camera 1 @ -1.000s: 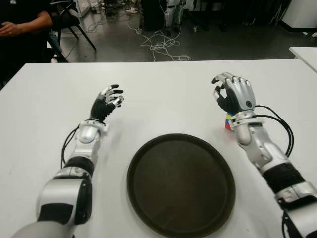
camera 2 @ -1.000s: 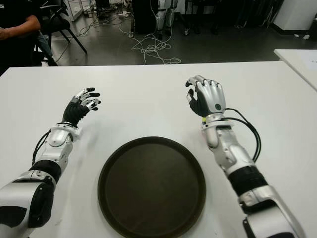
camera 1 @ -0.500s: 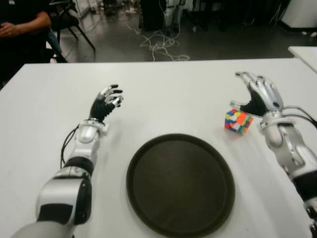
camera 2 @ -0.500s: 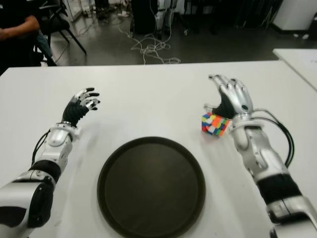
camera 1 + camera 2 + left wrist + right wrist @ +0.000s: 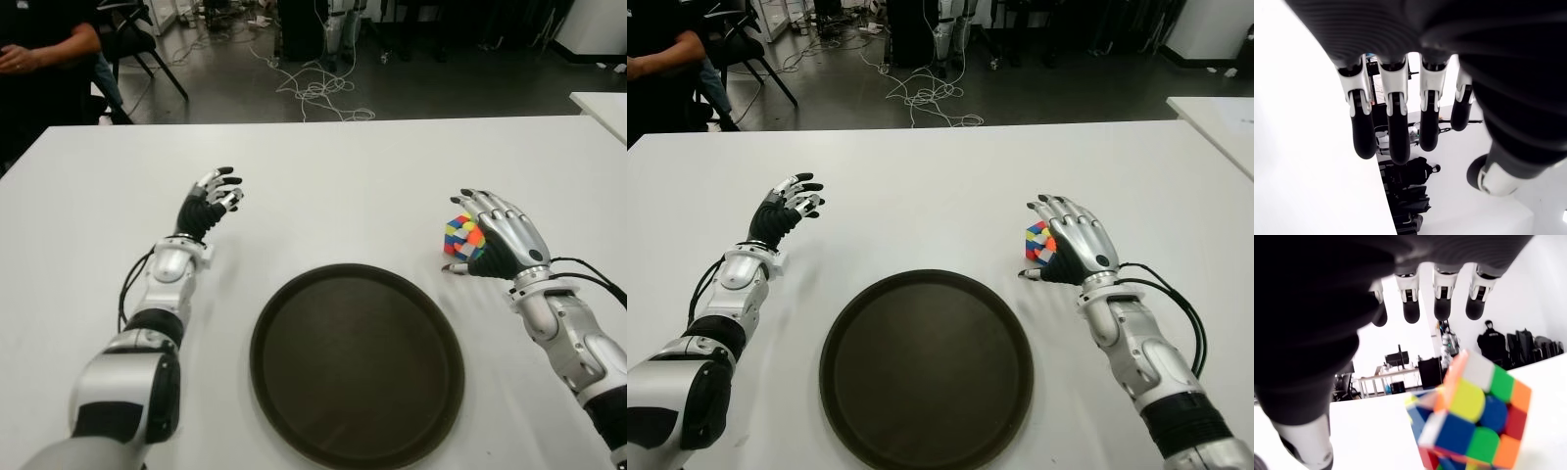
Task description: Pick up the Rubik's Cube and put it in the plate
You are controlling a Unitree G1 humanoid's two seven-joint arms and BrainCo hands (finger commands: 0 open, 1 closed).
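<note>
The right robot hand [image 5: 498, 235] arches over the cube [image 5: 458, 235], fingers spread and not yet gripping; the cube sits on the desk [image 5: 323, 196], just right of the plate [image 5: 358, 362]. Close thumb and fingers on opposite faces before lifting. The left robot hand [image 5: 208, 204] shows open, far left.

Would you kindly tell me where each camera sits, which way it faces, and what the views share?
Left eye view: head camera, facing down at the white table; both arms show.
Right eye view: same head, slightly shifted; shares the round dark brown plate.
Left wrist view: left wrist, along the empty left hand.
Right wrist view: right wrist, past the open right hand to the multicoloured Rubik's Cube, also in both eye views.
</note>
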